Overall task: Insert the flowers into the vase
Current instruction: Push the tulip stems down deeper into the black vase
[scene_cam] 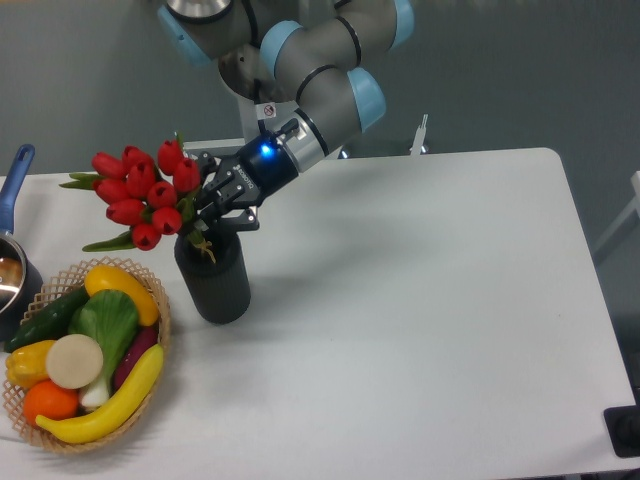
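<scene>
White counter (420,300) against a grey wall, viewed from one fixed camera.

Item 1, the vase (213,276): dark cylinder, standing upright at the left of the counter, mouth facing up.

Item 2, the flowers (143,193): red tulip bunch, leaning up and to the left, buds lying left of and above the vase mouth; stem ends are pointing down and right, reaching the rim and appearing just inside the mouth. Long axis is running diagonally, well off vertical.

Item 3, the gripper (208,207): reaching in from the right, angled down and left, jaws clenched on the stems just above the vase rim. Arm is stretching from the far base, wrist tilted, blue light showing.

Item 4, the basket (160,310): wicker, near left, holding fruit and vegetables, sitting just beside the vase.

Item 5, the pot (12,250): blue handle, left edge, partly out of view.

Judgement: stems are entering the mouth; the bunch probably needs righting and lowering before release.
</scene>
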